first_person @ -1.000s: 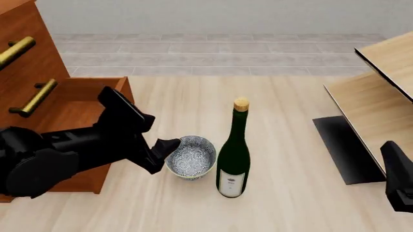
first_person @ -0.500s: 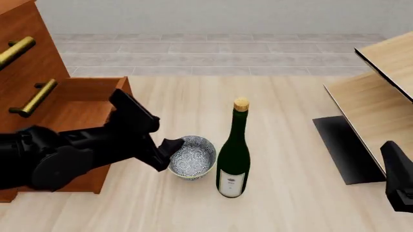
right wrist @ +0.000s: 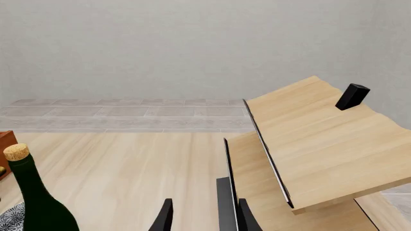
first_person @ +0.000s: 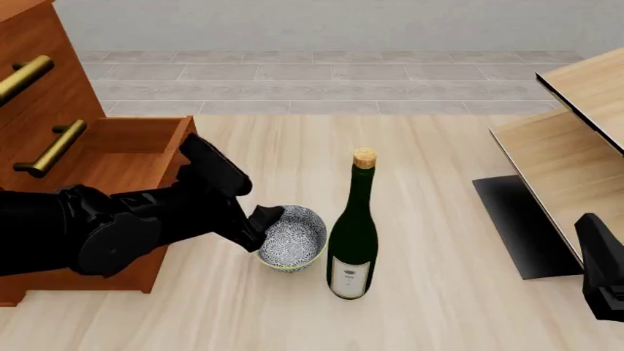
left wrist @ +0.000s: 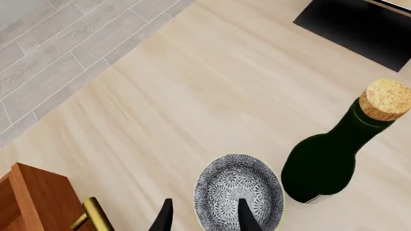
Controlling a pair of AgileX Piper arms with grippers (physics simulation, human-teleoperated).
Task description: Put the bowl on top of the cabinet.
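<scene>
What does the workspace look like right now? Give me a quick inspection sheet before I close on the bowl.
Surface: pale wood table, flat, no spills seen.
Job's things: bowl upright on the table, beside the cabinet; cabinet's lower drawer stands open.
Clutter: corked green wine bottle upright, close to the bowl on its right; pale shelf unit at far right.
Grippers: left claw open, one finger inside the bowl, one outside the rim; right claw open, holding nothing, parked near the shelf unit.
Cables: nothing seen.
Surroundings: grey tiled floor and plain wall beyond the table.
</scene>
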